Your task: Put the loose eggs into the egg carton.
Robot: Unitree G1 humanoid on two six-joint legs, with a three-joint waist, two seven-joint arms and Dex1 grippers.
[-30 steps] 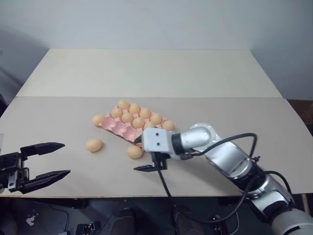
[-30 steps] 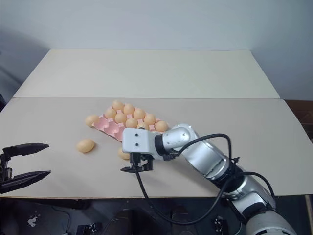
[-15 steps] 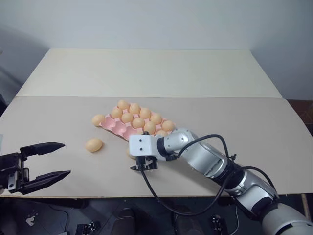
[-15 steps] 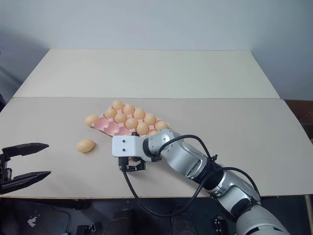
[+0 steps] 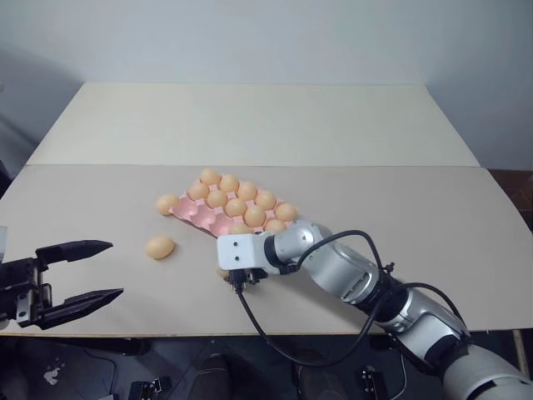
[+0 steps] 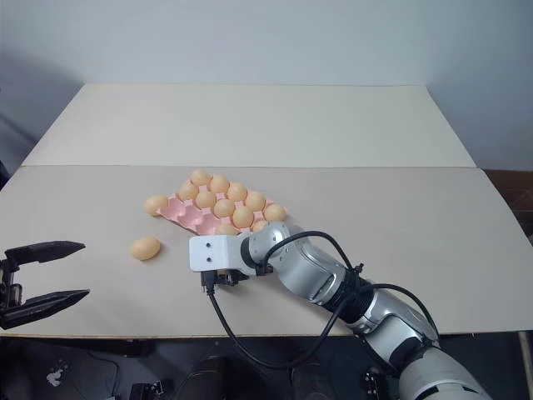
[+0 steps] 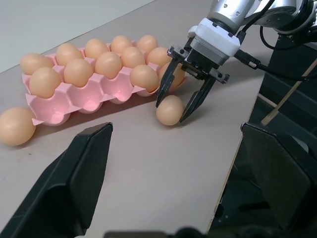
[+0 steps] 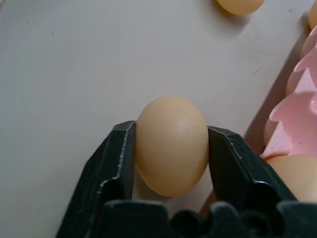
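The pink egg carton (image 5: 206, 218) lies mid-table with many tan eggs in its cups and some near cups bare. One loose egg (image 8: 172, 144) rests on the table just off the carton's near edge. My right gripper (image 7: 172, 111) is shut on it, a black finger pressed to each side. Another loose egg (image 5: 160, 247) lies alone to the left. A third (image 5: 166, 203) touches the carton's left corner. At the near left edge my left gripper (image 5: 115, 269) hangs open and holds nothing.
The beige table (image 5: 400, 200) has a seam across it, with a second panel behind. A black cable (image 5: 266, 333) hangs from my right wrist past the table's near edge.
My right gripper swung left and down over the egg near the carton, and its fingers closed onto it. The left arm stayed still.
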